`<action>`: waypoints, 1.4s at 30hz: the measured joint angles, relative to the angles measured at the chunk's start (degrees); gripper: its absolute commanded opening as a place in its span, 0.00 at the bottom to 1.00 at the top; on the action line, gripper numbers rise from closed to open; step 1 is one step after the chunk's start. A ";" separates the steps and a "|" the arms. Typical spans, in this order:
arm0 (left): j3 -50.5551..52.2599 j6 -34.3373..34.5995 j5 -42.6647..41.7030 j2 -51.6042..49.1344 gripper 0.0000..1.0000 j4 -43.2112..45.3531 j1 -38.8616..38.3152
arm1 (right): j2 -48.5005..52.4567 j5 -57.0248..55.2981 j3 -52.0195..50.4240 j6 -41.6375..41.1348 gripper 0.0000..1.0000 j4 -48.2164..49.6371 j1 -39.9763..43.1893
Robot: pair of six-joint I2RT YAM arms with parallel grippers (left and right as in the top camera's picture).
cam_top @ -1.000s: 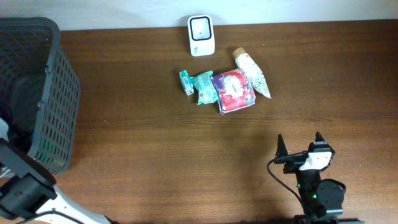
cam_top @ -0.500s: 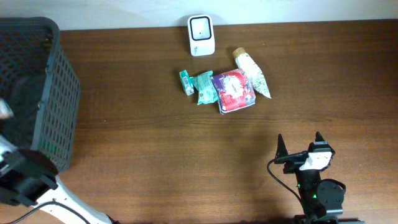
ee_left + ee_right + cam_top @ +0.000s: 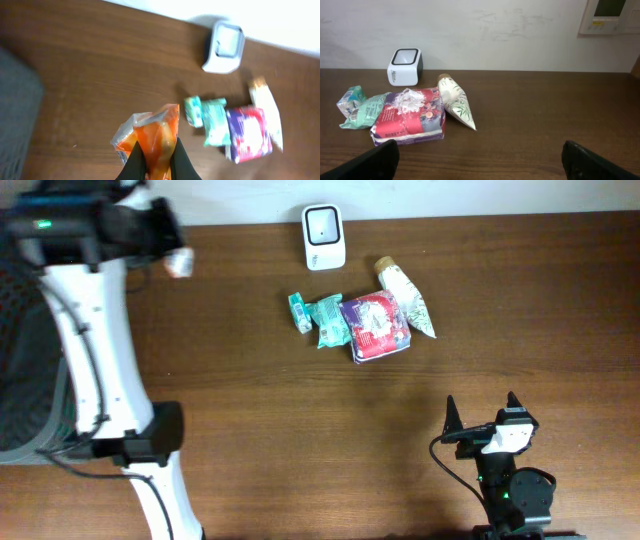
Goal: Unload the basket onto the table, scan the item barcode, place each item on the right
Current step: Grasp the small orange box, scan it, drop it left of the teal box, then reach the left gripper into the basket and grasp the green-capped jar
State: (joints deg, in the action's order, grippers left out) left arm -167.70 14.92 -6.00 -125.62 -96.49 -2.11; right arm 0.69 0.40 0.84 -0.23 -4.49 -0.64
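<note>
- The left arm (image 3: 95,330) reaches over the far left corner of the desk (image 3: 250,440), beside the dark mesh basket (image 3: 25,370).
- Its jaws are closed on an orange packet (image 3: 152,135), pinched by its near end and lifted clear of the desk. From overhead the packet (image 3: 180,264) is only a pale blur.
- The white scanner (image 3: 323,236) stands at the far edge of the desk, right of the held packet and well apart from it.
- Just near of the scanner lies a tight row of goods. From left to right these are a small teal box (image 3: 299,311), a green pouch (image 3: 329,320), a red and purple packet (image 3: 375,325) and a white cone-shaped pouch with a leaf print (image 3: 405,298).
- The right arm (image 3: 510,480) sits at the near right of the desk, its jaws spread wide with nothing between them, facing the row of goods.
</note>
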 measured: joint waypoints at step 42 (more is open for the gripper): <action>-7.23 -1.88 1.25 4.68 0.99 -0.20 11.37 | 0.00 0.00 0.00 0.00 0.99 0.00 0.00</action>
State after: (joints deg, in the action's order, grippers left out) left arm -174.93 13.04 -4.75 -120.95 -96.68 9.26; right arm 0.69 0.40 0.84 -0.23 -4.49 -0.64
